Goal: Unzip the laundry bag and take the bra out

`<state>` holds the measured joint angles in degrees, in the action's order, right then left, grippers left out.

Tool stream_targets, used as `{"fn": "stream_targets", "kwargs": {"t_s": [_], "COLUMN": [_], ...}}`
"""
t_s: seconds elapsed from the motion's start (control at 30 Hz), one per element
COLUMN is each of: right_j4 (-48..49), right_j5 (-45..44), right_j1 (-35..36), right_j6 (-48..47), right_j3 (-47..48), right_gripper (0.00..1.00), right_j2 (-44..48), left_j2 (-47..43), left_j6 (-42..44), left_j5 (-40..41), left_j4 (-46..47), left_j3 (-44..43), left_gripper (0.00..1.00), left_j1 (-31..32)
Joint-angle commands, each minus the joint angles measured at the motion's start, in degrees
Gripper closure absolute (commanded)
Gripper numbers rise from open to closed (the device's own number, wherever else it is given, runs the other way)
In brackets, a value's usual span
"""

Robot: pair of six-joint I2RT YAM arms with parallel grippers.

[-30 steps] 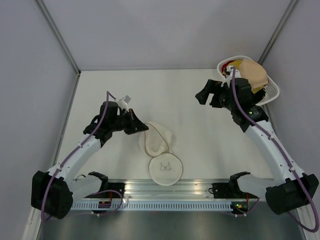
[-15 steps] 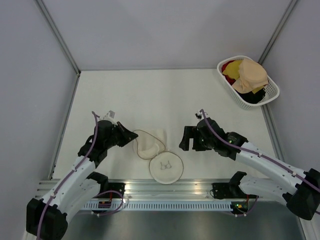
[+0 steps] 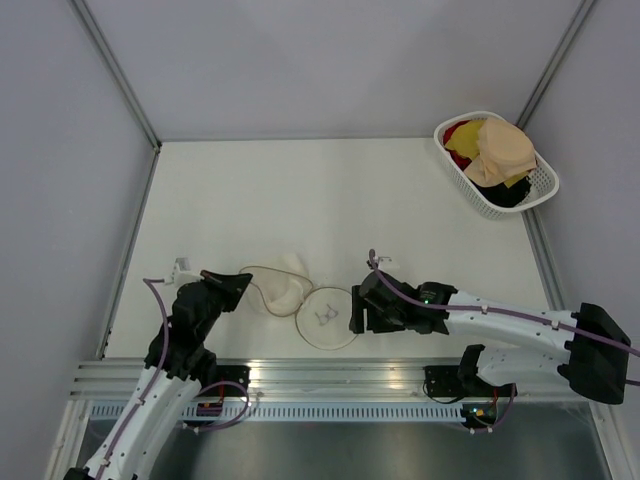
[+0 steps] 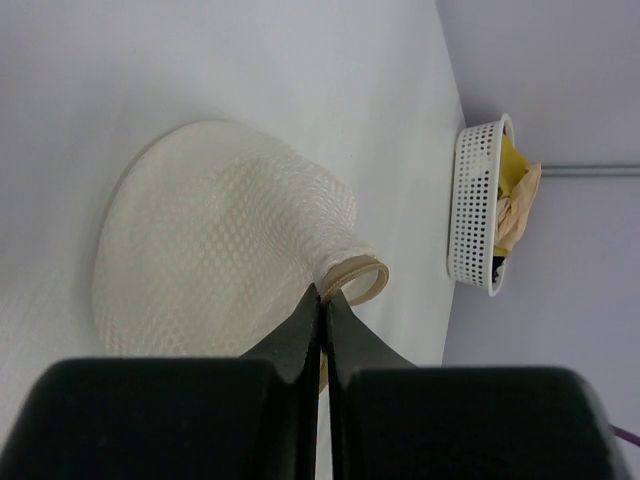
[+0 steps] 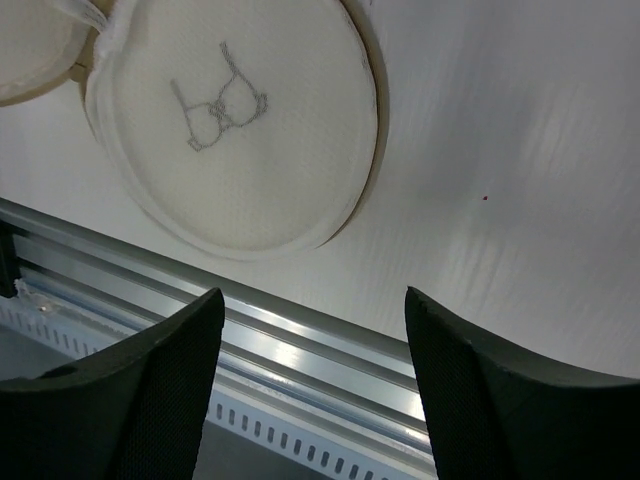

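White table [image 3: 300, 190], far-corner basket [image 3: 543, 183] holding bra [image 3: 503, 150]; left jaws pinching laundry bag [image 3: 283, 292]; right jaws open beside its disc [image 3: 327, 318]

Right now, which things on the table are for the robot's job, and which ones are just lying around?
For the job: the laundry bag, pinched at its rim by the left gripper; the bra, on top of the pile in the white basket.

Just lying about: the white basket itself; the coloured clothes under the bra.
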<state>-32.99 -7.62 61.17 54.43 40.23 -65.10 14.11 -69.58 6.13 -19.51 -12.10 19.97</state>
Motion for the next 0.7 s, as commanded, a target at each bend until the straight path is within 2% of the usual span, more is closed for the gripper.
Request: {"fn": "stream_targets", "kwargs": {"t_s": [0.0, 0.37, 0.67], "right_j4": [-0.58, 2.05, 1.8], "right_j5": [-5.03, -12.86, -15.58], "right_j1": [2.64, 4.58, 4.58], "right_j6": [4.8, 6.91, 8.75], "right_j3": [0.64, 5.91, 6.88], "right_gripper": [0.24, 0.44, 0.51], "right_j2": [-2.83, -13.46, -19.01], "left_j2": [-1.63, -3.39, -3.47], "left_j6": [-7.31, -10.66, -9.78], "left_j5": [3.19, 1.25, 0.2], "left_j4": [-1.06, -1.32, -1.94], "left_j3": [1.55, 3.84, 3.4], "left_gripper": [0.98, 0.98, 0.98], "left_j1": [-0.02, -0.02, -0.02]}}
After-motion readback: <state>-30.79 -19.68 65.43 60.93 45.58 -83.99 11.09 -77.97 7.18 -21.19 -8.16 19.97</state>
